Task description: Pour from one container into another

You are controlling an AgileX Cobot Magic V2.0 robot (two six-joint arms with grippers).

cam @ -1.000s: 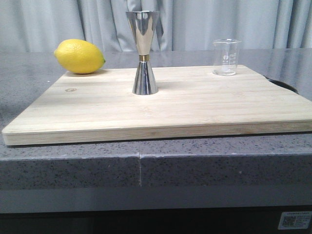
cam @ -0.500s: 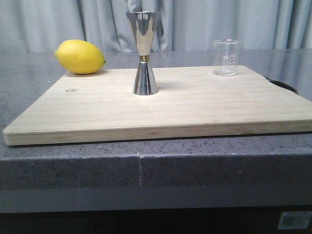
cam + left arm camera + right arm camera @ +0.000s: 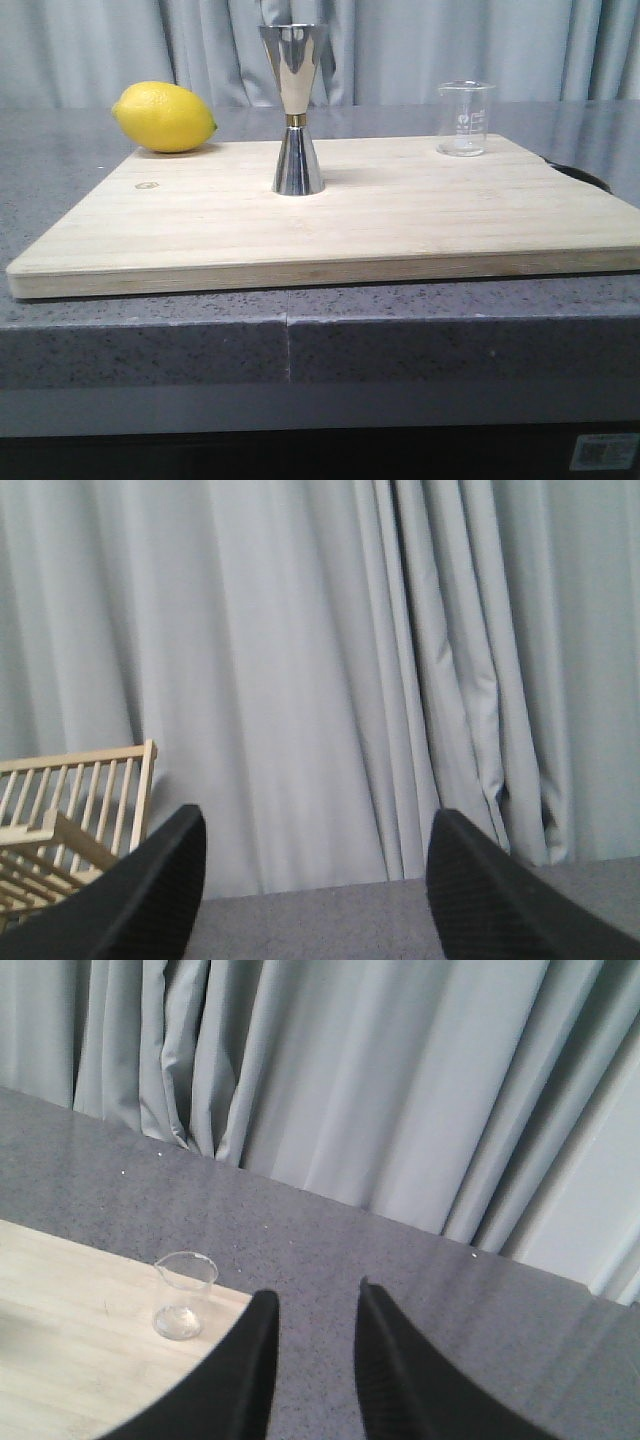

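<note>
The clear glass beaker (image 3: pixel 465 118) stands upright at the back right corner of the wooden board (image 3: pixel 330 215); the right wrist view shows the beaker (image 3: pixel 183 1295) too, off to one side of my fingers. The steel jigger (image 3: pixel 295 108) with its gold waist band stands upright near the board's middle back. Neither arm appears in the front view. My left gripper (image 3: pixel 315 825) is open, facing the curtain with nothing between its fingers. My right gripper (image 3: pixel 317 1300) is open too, over the grey counter beyond the board's corner, holding nothing.
A yellow lemon (image 3: pixel 164 117) lies at the board's back left corner. A wooden rack (image 3: pixel 70 815) shows at the edge of the left wrist view. Grey curtains (image 3: pixel 420 50) hang behind the stone counter (image 3: pixel 300 335). A dark cutout (image 3: pixel 582 175) sits by the board's right edge.
</note>
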